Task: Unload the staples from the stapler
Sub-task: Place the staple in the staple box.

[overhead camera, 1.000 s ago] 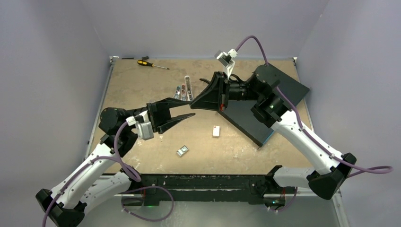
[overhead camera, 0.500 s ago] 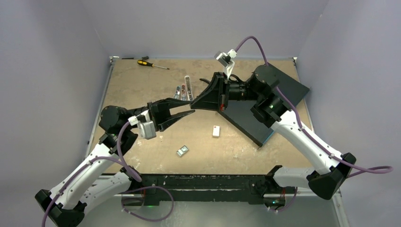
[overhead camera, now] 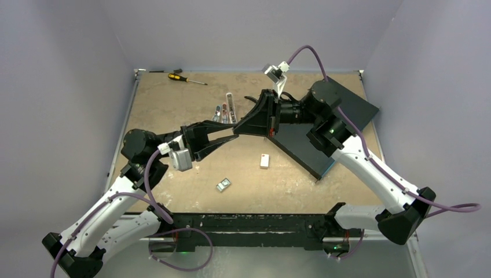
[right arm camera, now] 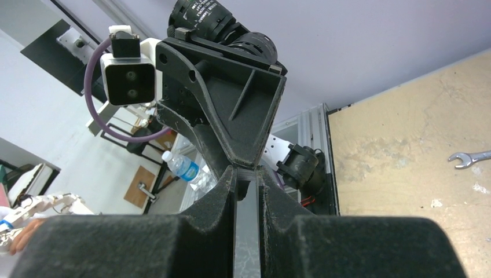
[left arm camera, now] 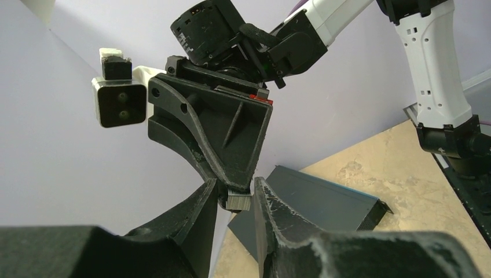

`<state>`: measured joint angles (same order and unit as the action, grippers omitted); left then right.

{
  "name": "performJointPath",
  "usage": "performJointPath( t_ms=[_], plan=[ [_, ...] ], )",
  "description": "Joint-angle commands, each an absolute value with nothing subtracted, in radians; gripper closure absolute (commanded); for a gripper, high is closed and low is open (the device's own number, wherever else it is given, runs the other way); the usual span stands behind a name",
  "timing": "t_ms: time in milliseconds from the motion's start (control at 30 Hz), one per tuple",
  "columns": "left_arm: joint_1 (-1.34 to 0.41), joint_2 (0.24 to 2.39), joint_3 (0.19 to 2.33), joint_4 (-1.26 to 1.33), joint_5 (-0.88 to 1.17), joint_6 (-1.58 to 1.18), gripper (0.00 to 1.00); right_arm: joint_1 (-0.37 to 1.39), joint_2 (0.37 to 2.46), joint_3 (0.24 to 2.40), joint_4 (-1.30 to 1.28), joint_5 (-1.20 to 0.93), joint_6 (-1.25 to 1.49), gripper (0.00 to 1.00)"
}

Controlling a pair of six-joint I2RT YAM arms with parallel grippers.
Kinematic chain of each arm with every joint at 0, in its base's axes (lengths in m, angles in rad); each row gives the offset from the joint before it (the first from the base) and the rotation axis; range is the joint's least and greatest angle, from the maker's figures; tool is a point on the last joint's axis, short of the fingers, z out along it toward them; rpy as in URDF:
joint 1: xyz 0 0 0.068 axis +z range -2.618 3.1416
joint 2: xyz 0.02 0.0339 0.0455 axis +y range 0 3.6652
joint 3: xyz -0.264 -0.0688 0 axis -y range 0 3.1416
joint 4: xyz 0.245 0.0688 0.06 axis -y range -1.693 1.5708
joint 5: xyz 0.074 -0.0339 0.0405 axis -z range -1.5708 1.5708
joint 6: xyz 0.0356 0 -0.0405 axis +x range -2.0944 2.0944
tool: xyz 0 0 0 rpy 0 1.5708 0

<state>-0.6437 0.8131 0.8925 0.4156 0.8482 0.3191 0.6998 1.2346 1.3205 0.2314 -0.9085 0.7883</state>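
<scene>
The right end effector (right arm camera: 246,172) is pinching the staples (left arm camera: 238,201), a short grey ribbed strip that runs back between its two fingers (right arm camera: 223,197) and juts out a little past their tips. The left end effector (left arm camera: 235,186) meets it tip to tip and is turned crosswise to it. Its fingers (left arm camera: 202,214) sit close on both sides of the jutting end. They are still open around the strip, not yet pinching it.

Seen from above, the two arms reach inward and join in the air over the middle of the surface (overhead camera: 173,104), just left of a dark flat board (overhead camera: 298,145). The staples are held up there between the two tips and are not resting on anything.

On the surface, a small white box (overhead camera: 264,160) lies near the board's left edge. A small silvery piece (overhead camera: 223,185) lies nearer the front. A screwdriver (overhead camera: 184,78) with a yellow and black handle lies at the far left corner. The right wrist view also shows a wrench (right arm camera: 468,157) lying flat.
</scene>
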Motion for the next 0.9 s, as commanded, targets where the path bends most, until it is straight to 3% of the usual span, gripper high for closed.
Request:
performJointPath(
  t_ms=[0, 300, 867],
  plan=[
    [-0.647, 0.804, 0.930, 0.405, 0.835, 0.346, 0.70, 0.699, 1.202, 1.321, 0.281, -0.937, 0.799, 0.95],
    [-0.647, 0.800, 0.929, 0.397, 0.819, 0.359, 0.65, 0.699, 1.193, 1.319, 0.277, -0.943, 0.801, 0.94],
    [-0.647, 0.804, 0.938, 0.385, 0.834, 0.367, 0.81, 0.699, 1.199, 1.315, 0.279, -0.944, 0.805, 0.93]
  ],
)
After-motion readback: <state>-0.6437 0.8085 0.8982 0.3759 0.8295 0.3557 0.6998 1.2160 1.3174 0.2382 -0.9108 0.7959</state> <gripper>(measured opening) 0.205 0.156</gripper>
